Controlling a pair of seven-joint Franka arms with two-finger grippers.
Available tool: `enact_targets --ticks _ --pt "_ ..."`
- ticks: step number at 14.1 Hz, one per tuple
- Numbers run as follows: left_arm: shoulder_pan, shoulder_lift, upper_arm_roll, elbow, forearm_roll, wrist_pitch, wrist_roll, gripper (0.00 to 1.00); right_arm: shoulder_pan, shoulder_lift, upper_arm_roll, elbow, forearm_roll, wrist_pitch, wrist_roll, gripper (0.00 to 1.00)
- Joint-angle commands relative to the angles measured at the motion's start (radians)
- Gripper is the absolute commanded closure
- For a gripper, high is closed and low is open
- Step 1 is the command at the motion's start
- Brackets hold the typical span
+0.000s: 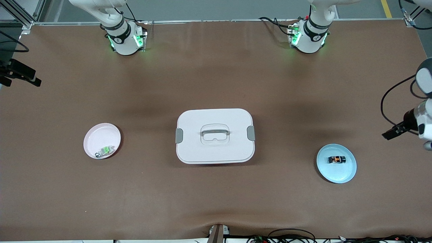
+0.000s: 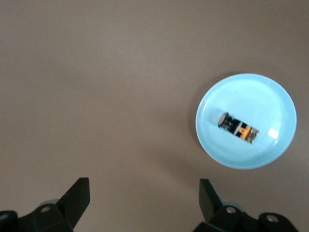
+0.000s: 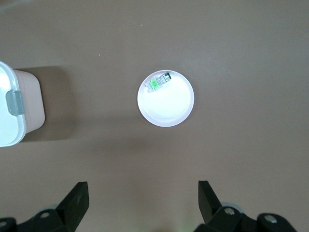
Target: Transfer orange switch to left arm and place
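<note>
The orange switch (image 1: 336, 159) (image 2: 236, 127) lies on its side in a light blue plate (image 1: 337, 177) (image 2: 241, 162) toward the left arm's end of the table. The white lidded box (image 1: 215, 148) (image 3: 9, 130) sits mid-table between the two plates. My left gripper (image 2: 143, 186) hangs open high over bare brown table beside the blue plate, holding nothing. My right gripper (image 3: 143, 188) is also open and empty, high over the table near the pink plate (image 1: 98, 135) (image 3: 169, 116). Both arms' bases (image 1: 308, 37) (image 1: 125, 37) stand along the table's edge farthest from the front camera.
A green-and-silver switch (image 1: 104, 151) (image 3: 159, 81) lies in the pink plate toward the right arm's end. Black and white hardware with cables (image 1: 415, 125) juts in at the left arm's end. Black gear (image 1: 20, 72) shows at the right arm's end.
</note>
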Motion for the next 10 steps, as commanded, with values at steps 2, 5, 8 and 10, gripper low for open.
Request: enact_targets --ticks 2,5,8,10 --pt "-0.018 -0.149 0.037 -0.069 -0.026 -0.09 0.089 0.0 0.007 -0.021 0.007 -0.02 -0.024 0.001 -0.008 0.0" --pt "-0.029 -0.243 0.031 -0.085 -0.03 -0.186 0.089 0.0 0.013 -0.021 0.014 -0.02 -0.046 0.007 -0.01 0.0" --pt "-0.027 -0.304 0.011 -0.079 -0.049 -0.269 0.089 0.0 0.027 -0.022 0.017 -0.021 -0.067 0.008 -0.01 0.0" --pt "-0.028 -0.315 -0.012 -0.061 -0.05 -0.309 0.091 0.0 0.031 -0.024 0.019 -0.021 -0.067 0.008 -0.01 0.0"
